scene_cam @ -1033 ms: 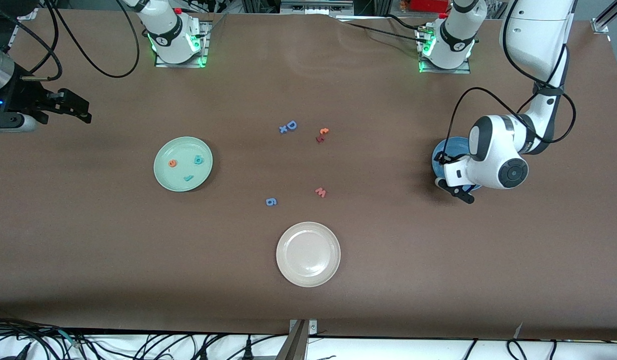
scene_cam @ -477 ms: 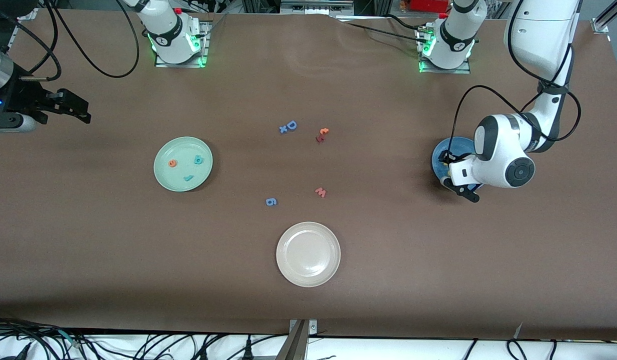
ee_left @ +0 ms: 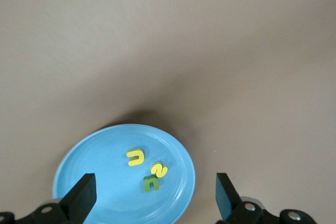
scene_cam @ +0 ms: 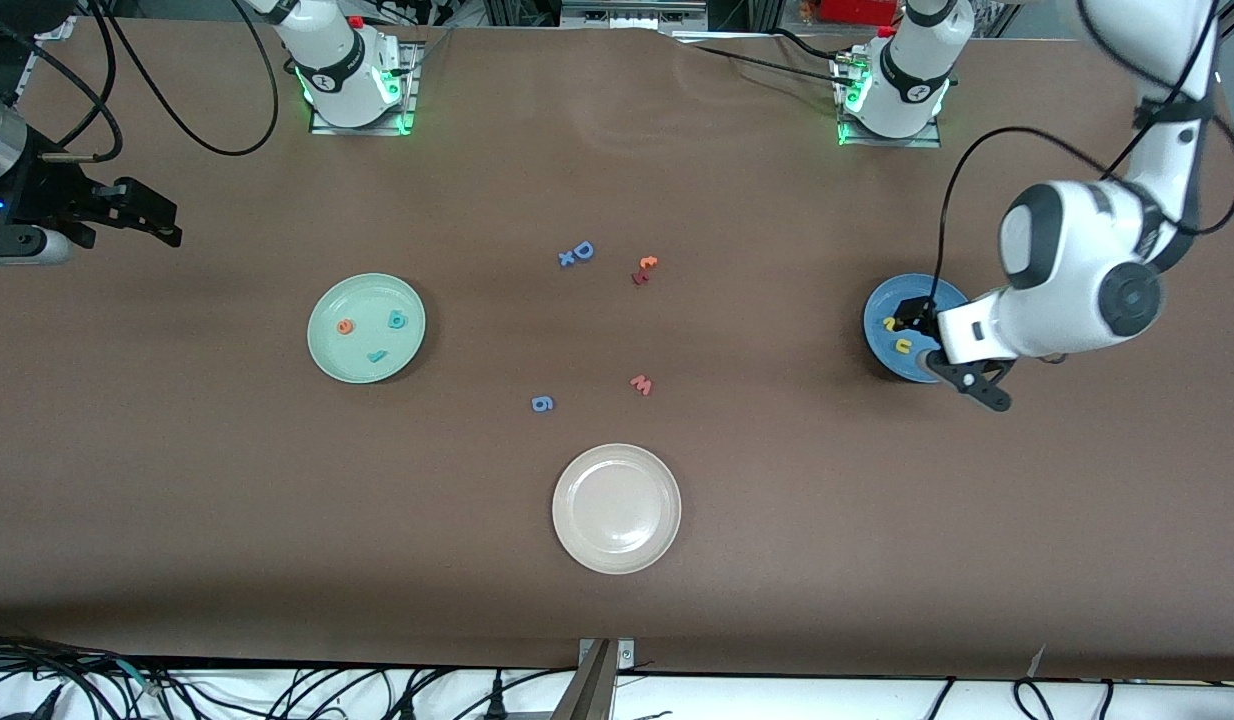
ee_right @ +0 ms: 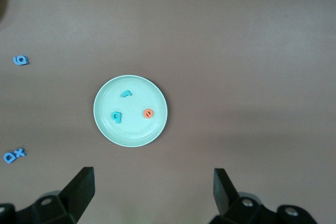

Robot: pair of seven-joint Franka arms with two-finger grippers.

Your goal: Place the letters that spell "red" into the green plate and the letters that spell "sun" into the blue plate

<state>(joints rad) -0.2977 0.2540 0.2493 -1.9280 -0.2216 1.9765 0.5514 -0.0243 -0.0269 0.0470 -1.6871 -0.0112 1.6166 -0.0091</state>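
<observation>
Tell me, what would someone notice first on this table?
Probably the big white left arm, its open gripper over the round bright blue plate, where tiny yellow and olive-green foam letters lie. Toward the right arm's end, a round pale mint-green plate holds teal and orange foam letters.

Brown table under even light, cables along its edges.

A brown cover (scene_cam: 677, 620) lay flat over the whole table, faintly creased toward the top edge, with a darker band of shade along the edge nearest the front camera. Black cables (scene_cam: 177, 110) looped over one upper corner. More cables (scene_cam: 307, 690) tangled on a white floor strip (scene_cam: 797, 695) below the table. A metal bracket (scene_cam: 599, 675) stood at the middle of that near edge. Grey frame parts (scene_cam: 627, 12) showed along the top.
</observation>
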